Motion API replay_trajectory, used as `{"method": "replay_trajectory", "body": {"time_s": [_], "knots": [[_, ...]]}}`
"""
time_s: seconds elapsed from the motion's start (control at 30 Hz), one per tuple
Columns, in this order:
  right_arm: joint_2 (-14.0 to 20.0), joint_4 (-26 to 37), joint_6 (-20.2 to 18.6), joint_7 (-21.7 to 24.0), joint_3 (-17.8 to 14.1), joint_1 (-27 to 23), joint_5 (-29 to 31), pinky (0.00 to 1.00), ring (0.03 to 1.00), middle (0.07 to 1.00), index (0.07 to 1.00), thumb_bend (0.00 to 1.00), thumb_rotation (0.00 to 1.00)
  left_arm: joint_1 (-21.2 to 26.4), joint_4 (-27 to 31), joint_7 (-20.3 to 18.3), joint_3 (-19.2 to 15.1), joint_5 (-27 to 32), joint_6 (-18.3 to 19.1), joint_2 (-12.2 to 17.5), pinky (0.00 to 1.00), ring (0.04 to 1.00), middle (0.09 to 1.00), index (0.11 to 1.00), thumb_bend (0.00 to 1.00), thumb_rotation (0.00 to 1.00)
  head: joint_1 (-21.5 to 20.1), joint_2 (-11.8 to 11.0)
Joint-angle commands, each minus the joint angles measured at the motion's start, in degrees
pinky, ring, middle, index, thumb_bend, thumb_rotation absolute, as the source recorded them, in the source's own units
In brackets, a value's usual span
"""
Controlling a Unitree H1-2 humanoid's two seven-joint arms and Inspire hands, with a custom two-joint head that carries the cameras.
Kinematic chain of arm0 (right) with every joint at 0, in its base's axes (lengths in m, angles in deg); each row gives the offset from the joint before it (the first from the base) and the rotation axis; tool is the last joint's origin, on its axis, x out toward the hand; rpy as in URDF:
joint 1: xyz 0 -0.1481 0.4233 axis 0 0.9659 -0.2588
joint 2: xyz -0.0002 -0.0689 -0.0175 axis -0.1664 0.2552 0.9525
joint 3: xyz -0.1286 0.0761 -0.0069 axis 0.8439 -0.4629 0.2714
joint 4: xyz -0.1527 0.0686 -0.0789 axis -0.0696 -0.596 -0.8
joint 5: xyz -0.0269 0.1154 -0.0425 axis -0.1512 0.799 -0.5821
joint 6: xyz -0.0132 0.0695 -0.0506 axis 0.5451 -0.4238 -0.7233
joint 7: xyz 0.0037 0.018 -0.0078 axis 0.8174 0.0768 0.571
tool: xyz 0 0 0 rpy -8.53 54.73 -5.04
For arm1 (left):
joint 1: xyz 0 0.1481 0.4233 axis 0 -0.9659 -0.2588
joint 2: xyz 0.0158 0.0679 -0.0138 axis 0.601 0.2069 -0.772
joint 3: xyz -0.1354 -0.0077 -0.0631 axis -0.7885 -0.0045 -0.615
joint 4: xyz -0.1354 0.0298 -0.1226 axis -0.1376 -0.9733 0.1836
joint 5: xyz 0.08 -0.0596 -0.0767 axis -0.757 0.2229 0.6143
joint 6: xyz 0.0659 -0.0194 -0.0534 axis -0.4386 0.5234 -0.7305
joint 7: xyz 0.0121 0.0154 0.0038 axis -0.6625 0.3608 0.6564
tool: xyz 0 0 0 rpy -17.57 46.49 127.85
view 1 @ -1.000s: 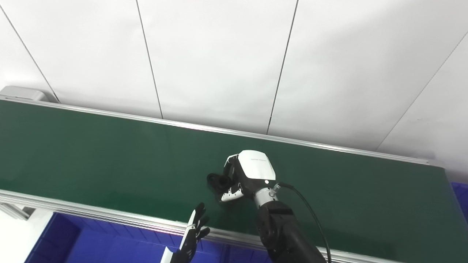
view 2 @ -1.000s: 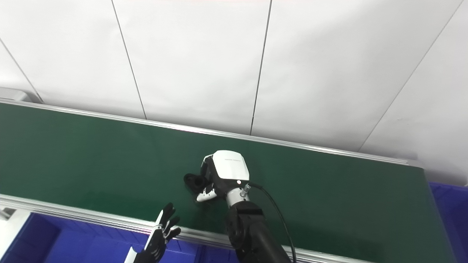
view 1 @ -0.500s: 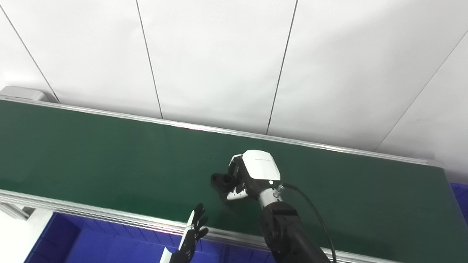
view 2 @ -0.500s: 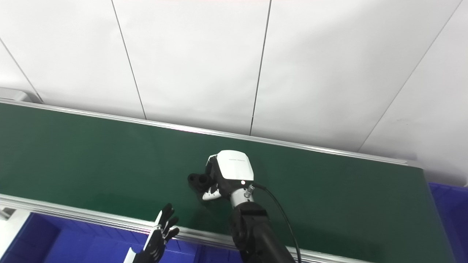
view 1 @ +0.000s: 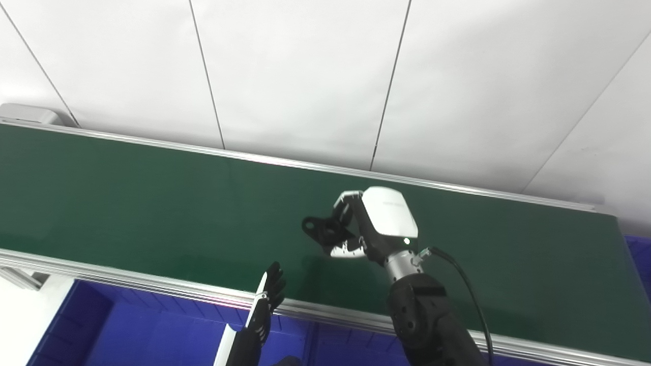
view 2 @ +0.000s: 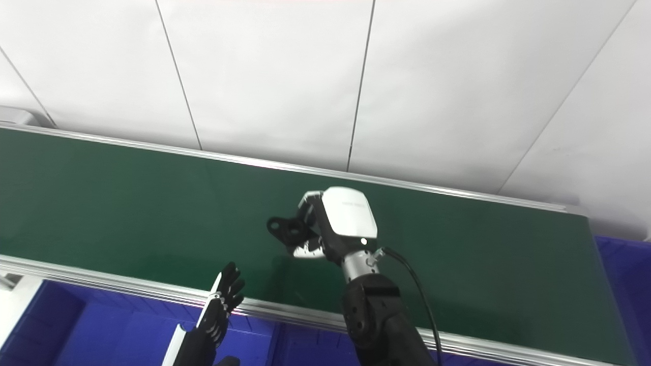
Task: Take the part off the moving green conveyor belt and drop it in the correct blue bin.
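The right hand point(view 1: 374, 226) has risen off the green conveyor belt point(view 1: 127, 203), fingers clamped on the black part point(view 1: 321, 229). The left hand point(view 1: 267, 300) hangs open over the blue bin point(view 1: 127, 340), fingers apart.

- White wall point(view 1: 305, 76) of flat panels fills the upper half — thin dark seams point(view 1: 389, 86) run down it, slanted.
- Even, soft light — no hard shadows on the panels.
- A pale grey box point(view 1: 28, 113) sits at the far left, against the wall.
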Motion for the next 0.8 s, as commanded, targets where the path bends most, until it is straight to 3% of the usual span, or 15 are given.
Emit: {"method": "replay_trajectory", "body": {"time_s": [0.0,0.23,0.4,0.53,0.77], "knots": [[-0.54,4.80,-2.52,2.58,-0.58,-0.29,-1.57,0.16,0.219,0.470,0.483,0.52,0.00,-0.78,2.91,-0.75,0.48,0.45,-0.08,-0.21,0.97,0.986,1.000,1.000,0.85,0.91,-0.71,0.56],[0.31,13.69,-3.45,8.89,-1.18,3.54,-4.88,0.17,0.232,0.471,0.485,0.52,0.00,-1.05,4.54,-1.65,-0.23,1.51,0.58,0.39,0.99,0.998,1.000,1.000,0.84,0.92,-3.10,2.50],[1.95,20.61,-2.22,12.54,-1.27,9.59,-7.12,0.18,0.241,0.471,0.485,0.52,0.00,-1.13,5.98,-2.04,-0.49,2.40,1.46,0.38,1.00,0.999,1.000,1.000,0.87,0.92,-5.10,4.54],[3.12,25.31,-1.96,16.16,-0.83,15.52,-9.60,0.16,0.229,0.471,0.485,0.52,0.00,-1.07,7.63,-2.71,-0.63,3.23,2.74,0.58,1.00,1.000,1.000,1.000,0.84,0.93,-6.39,5.82],[3.34,29.58,-0.02,18.90,-0.02,24.94,-14.24,0.13,0.192,0.470,0.486,0.52,0.00,-0.65,10.86,-3.88,-0.95,5.82,6.35,0.93,1.00,1.000,1.000,1.000,0.83,0.92,-8.50,7.66]]}}
